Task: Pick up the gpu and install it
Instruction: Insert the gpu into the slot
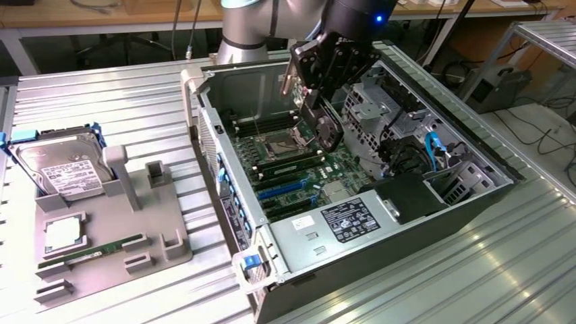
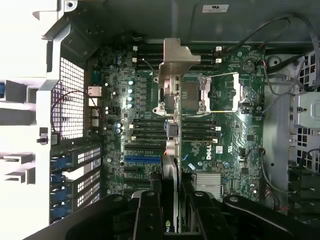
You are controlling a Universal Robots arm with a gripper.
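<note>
We see the jaws pinching the gpu (image 1: 326, 131) on edge, its metal bracket (image 2: 176, 62) farthest from them, over the motherboard (image 1: 288, 179) inside the open computer case (image 1: 396, 270) lying mid-worktop (image 1: 117, 88), with a grey parts holder (image 1: 135, 202) near the worktop's edge on the exterior view's left.
</note>
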